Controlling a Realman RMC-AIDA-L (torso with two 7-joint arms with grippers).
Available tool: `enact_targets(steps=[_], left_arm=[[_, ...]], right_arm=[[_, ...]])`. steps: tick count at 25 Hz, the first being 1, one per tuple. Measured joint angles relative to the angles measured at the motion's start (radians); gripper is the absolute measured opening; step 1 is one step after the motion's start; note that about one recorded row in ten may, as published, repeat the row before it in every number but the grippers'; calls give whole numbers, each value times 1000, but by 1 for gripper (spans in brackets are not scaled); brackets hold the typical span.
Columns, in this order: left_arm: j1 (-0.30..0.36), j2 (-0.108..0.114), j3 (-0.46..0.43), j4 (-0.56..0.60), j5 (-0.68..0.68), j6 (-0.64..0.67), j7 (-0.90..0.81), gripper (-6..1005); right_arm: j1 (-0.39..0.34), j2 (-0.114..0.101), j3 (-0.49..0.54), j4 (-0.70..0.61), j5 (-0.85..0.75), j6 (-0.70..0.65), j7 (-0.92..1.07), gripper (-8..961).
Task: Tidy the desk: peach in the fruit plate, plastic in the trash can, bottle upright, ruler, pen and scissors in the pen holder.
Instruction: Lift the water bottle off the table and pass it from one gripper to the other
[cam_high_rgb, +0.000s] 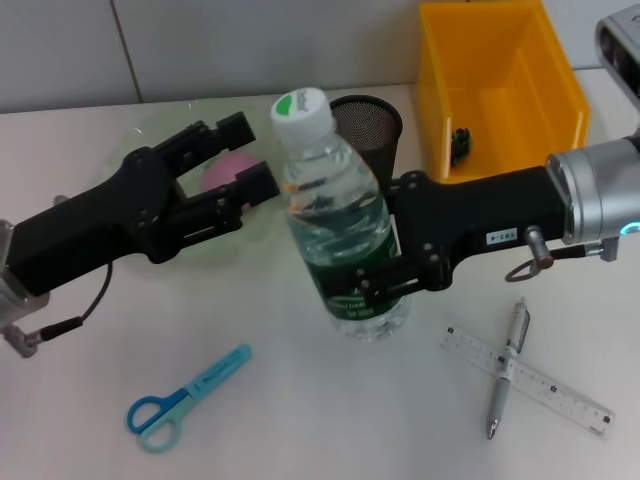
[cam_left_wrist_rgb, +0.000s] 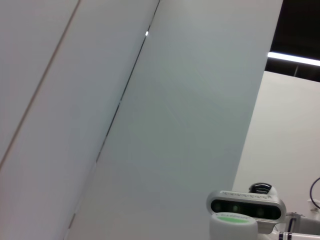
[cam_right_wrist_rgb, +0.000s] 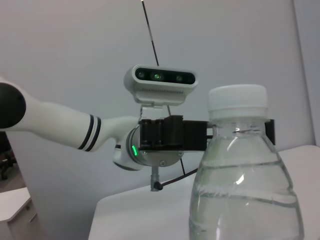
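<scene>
upright bottle (cam_high_rgb: 335, 215) clamped by right gripper (cam_high_rgb: 385, 275); left gripper (cam_high_rgb: 240, 155) open (above peach (cam_high_rgb: 226, 172)).

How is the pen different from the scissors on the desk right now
The pen is silvery grey and lies across the clear ruler, touching it, on the robot's right side of the desk. The scissors are blue with two round handle loops and lie alone on bare desk to the robot's left, touching nothing. Both lie flat, and neither is in the black mesh pen holder yet.
</scene>
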Motion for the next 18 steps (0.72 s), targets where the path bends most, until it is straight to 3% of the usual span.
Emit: enact_targets(steps=[18], left_arm=[[-62,-5,40,-58,-7,20,60,864]], right_arm=[[19,2,-50,22,1,6,-1,783]])
